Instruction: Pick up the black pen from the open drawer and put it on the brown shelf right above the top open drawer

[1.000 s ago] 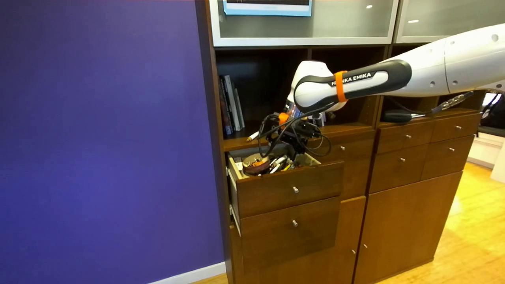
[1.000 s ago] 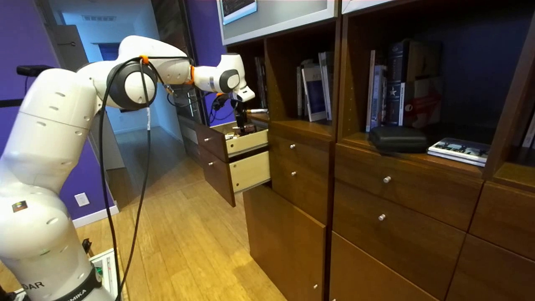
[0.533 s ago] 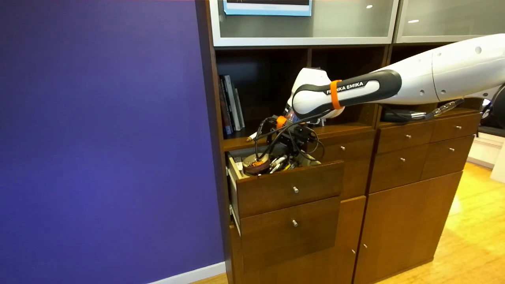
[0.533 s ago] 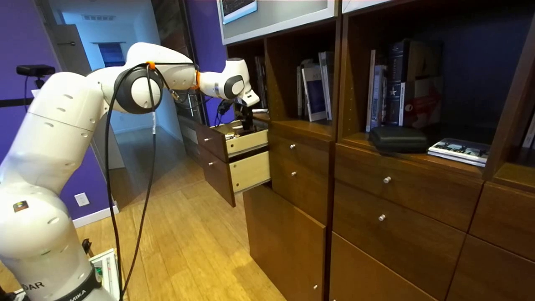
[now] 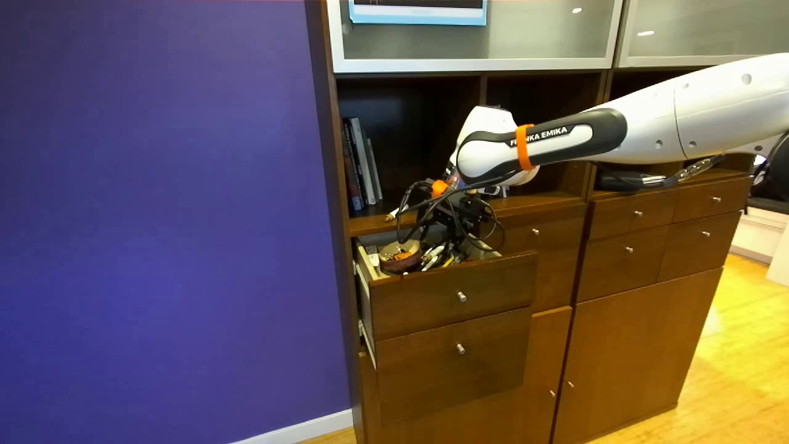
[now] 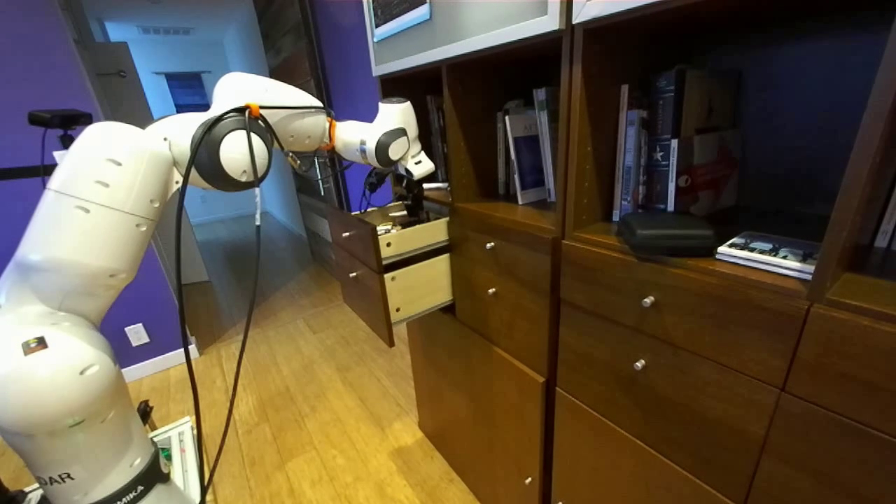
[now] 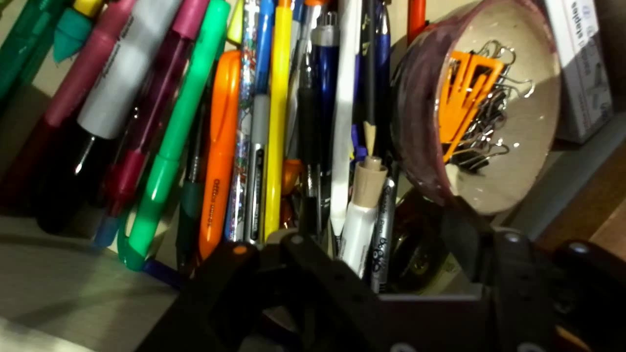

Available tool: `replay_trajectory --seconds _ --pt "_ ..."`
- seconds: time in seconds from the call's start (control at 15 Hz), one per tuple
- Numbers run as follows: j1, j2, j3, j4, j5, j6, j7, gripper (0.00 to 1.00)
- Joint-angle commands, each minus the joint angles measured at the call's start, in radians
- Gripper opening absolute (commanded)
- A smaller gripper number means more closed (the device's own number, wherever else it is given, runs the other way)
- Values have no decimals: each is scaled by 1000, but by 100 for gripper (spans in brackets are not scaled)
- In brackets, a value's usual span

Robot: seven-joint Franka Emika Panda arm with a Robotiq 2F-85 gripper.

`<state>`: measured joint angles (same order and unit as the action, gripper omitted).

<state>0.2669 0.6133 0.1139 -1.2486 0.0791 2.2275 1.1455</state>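
Just beneath the wide-parted pincer (image 7: 385,217), a crowd of pens (image 7: 279,112) in the open drawer (image 5: 428,300).

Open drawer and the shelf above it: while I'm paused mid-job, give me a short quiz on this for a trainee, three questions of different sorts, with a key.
1. Choose: in the wrist view, what colour is the slotted plastic piece in the bowl? A blue; B orange; C green.
2. True or false: the gripper is open.
3. Fill in: in an exterior view, several ____ stand on the brown shelf, above the top open drawer.

Key: 1 B. 2 True. 3 books.
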Motion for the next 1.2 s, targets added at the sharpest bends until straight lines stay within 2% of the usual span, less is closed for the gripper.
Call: replay_trajectory --seconds 0.0,0.2,0.27,0.47,0.8,1.13 --pt "15 8 -31 -17 5 34 19 59" --pt "18 -11 -36 -48 -1 64 22 51" --pt "7 -27 -21 -78 -15 86 21 60" --pt "4 -77 -21 -162 -14 145 21 67" --pt "22 -143 -49 -292 -11 274 22 61" --pt "23 -183 -57 -379 -17 340 25 54"
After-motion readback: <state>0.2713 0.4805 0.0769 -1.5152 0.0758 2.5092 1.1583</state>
